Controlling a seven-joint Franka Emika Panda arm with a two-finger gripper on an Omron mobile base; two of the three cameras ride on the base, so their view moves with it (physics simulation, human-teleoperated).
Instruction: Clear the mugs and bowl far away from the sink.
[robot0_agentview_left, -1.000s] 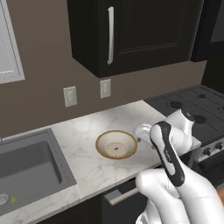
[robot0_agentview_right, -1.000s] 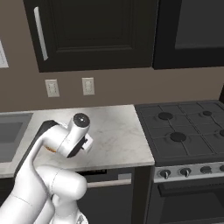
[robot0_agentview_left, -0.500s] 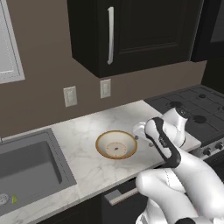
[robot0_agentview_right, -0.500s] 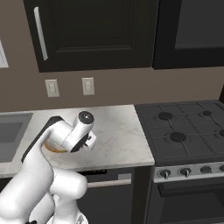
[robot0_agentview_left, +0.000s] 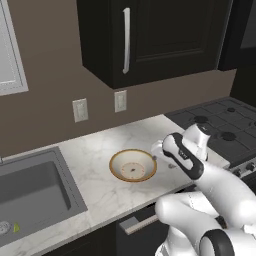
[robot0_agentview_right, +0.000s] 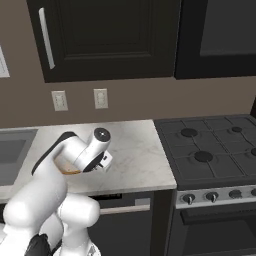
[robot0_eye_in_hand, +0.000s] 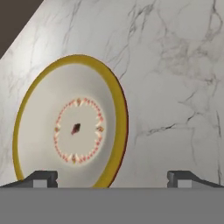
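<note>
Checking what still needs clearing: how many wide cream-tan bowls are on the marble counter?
1: the wide cream-tan bowl with a brown-gold rim sits on the white marble counter, right of the dark sink. The arm may hide others.

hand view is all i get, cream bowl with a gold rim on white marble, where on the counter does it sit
Observer: The wide shallow cream-tan bowl sits mid-counter, between the dark grey recessed sink and the black gas stove.
Operator: is my gripper over it
Observer: The two-finger gripper hangs open just off the bowl's stove-side rim, not holding anything.
Operator: anything in the sink
Observer: A small yellow-green thing lies by the round drain; I cannot tell what it is.
</note>
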